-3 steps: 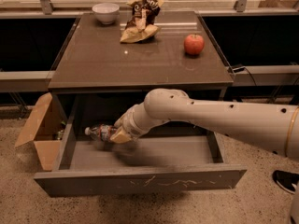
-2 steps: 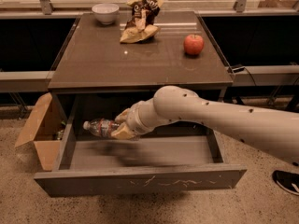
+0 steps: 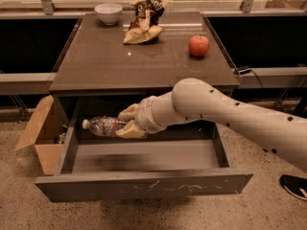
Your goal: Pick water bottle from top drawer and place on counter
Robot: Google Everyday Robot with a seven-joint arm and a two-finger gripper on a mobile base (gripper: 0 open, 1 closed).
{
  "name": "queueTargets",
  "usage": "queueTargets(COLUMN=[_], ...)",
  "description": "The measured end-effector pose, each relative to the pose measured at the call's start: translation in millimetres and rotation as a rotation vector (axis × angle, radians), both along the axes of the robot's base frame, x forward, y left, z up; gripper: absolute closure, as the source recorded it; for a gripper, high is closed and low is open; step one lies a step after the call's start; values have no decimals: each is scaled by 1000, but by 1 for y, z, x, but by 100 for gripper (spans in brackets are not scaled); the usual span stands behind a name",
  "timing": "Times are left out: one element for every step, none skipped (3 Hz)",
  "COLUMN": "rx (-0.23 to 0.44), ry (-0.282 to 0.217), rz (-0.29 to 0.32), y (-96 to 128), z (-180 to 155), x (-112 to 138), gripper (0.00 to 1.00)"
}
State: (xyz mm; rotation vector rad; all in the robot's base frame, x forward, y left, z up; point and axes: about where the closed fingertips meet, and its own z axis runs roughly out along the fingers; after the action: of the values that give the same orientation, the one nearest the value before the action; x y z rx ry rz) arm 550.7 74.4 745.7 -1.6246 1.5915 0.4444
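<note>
The water bottle (image 3: 102, 126) rose inside the top drawer (image 3: 144, 186); the gripper (image 3: 127, 123) held it tight; the counter (image 3: 120, 56) waited.

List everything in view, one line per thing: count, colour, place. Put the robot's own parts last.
water bottle: 1, clear with a white cap, held sideways inside the open drawer, cap to the left
top drawer: 1, grey-brown, pulled open beneath the counter
counter: 1, dark grey-brown, centre of view
bowl: 1, white, far left corner of the counter
snack bag: 1, brown and dark, crumpled, far middle of the counter
apple: 1, red, right side of the counter
cardboard box: 1, tan, on the floor left of the drawer
shoe: 1, black, floor at the lower right edge
arm: 1, white, reaching in from the right
tool: 1, tan fingers, closed on the bottle inside the drawer
</note>
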Motion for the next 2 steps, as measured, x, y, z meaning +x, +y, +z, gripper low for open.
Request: queueTargets(rx=[36, 12], ry=[-53, -174], rz=[18, 53], y=[4, 8], z=[30, 94], x=[-7, -22], gripper=[100, 100])
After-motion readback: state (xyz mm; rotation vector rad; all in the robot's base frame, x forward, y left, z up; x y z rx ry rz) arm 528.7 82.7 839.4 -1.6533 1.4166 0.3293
